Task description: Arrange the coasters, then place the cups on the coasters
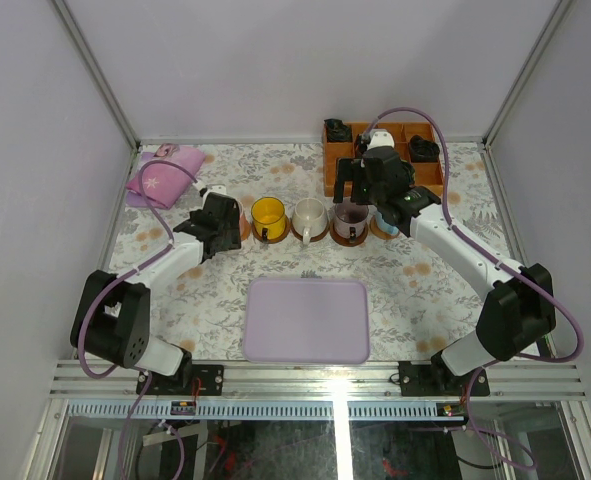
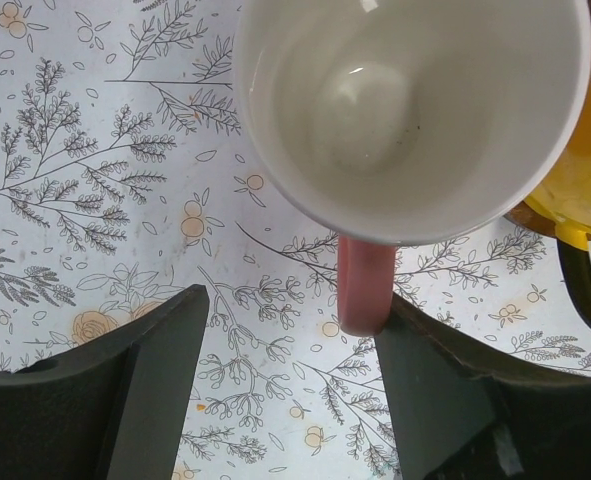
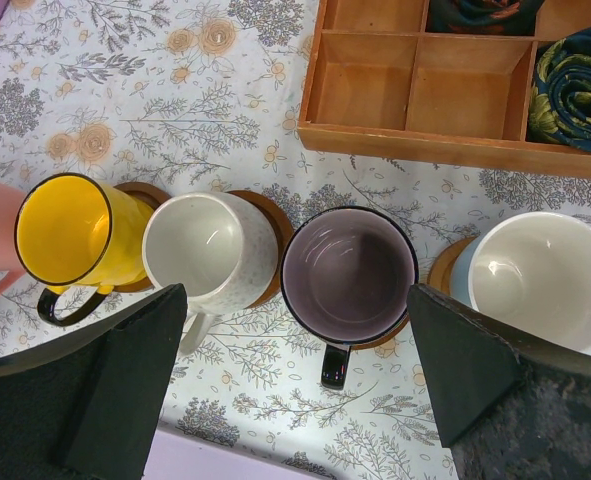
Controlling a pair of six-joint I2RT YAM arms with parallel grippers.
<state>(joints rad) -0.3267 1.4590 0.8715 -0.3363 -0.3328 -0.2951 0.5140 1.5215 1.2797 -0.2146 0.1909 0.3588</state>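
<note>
Four cups stand in a row on brown coasters: yellow [image 3: 70,235], white [image 3: 205,250], purple-grey [image 3: 347,272] and light blue [image 3: 550,275]. Coaster rims [image 3: 275,225] peek out beneath them. My right gripper [image 3: 297,300] hangs open above the purple-grey cup, touching nothing. The pink cup [image 2: 410,110] stands upright at the left end of the row beside the yellow cup [image 2: 585,190]. Its handle [image 2: 363,285] lies between the fingers of my left gripper [image 2: 290,340], close against the right finger with a wide gap on the left. In the top view the left gripper [image 1: 223,225] hides most of the pink cup, and only a sliver of its side shows there.
An orange-brown compartmented wooden box [image 3: 415,100] with rolled dark cloths stands just behind the cups at the back right. A flat lavender tray [image 1: 307,320] lies in front of the row. A pink pouch [image 1: 160,178] rests at the back left.
</note>
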